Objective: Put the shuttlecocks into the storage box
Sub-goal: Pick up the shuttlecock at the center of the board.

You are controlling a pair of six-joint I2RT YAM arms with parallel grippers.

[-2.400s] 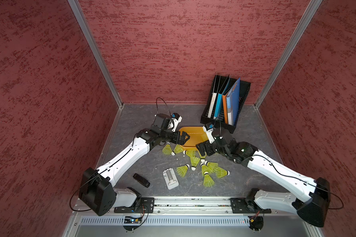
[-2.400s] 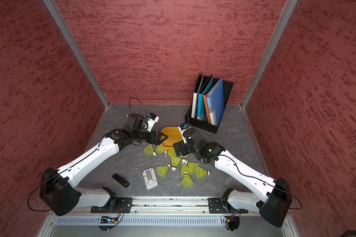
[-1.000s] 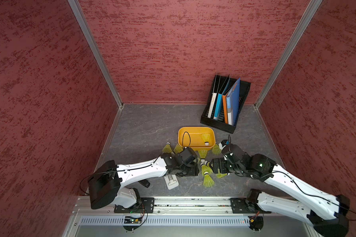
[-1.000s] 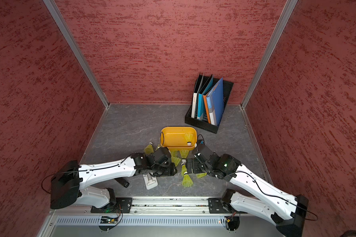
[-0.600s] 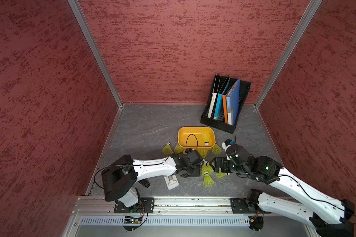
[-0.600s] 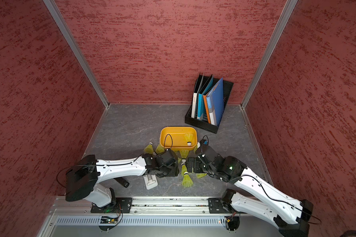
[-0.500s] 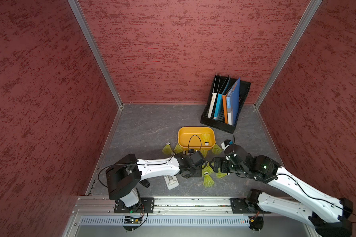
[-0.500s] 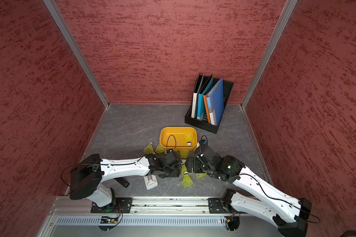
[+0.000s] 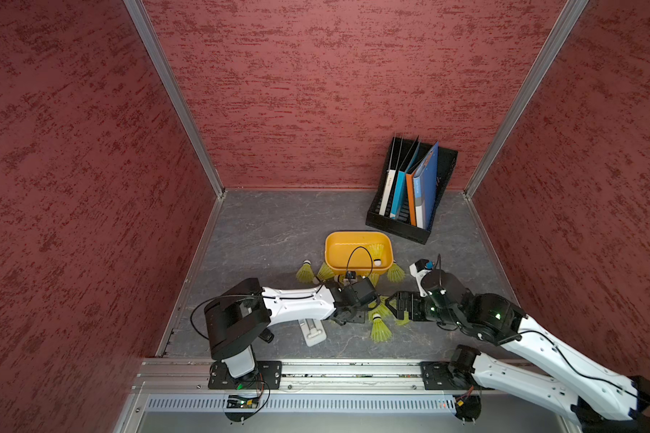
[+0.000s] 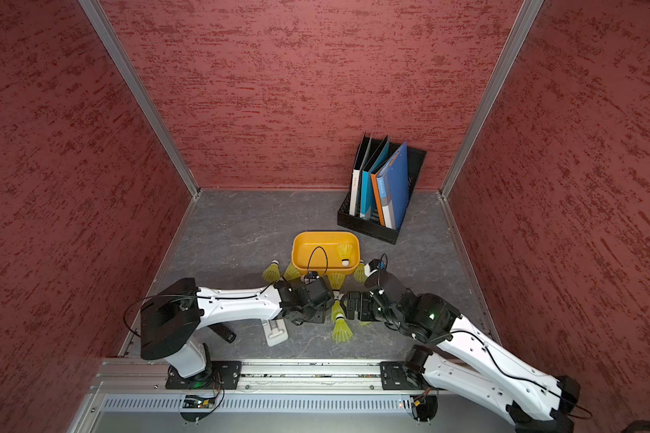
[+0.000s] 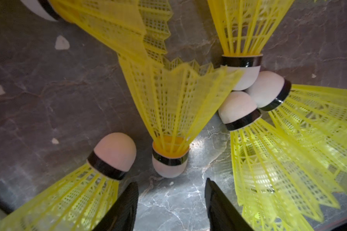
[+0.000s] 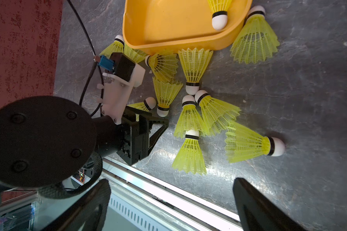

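The storage box is a shallow orange-yellow tray in both top views, with one shuttlecock lying in it. Several neon yellow shuttlecocks lie on the floor along its near side. My left gripper is low and open. The white tip of one shuttlecock lies just ahead of its jaws, with nothing between them. My right gripper stands wide open and empty, facing the pile from the right.
A black file rack with folders stands at the back right. Under the left arm lie a white flat object and a small black object. The metal rail bounds the front and red walls enclose the floor.
Both arms have drawn back from the box to the pile near the front, and one shuttlecock now lies in the box. Over the last second the left gripper moved right and its jaws narrowed.
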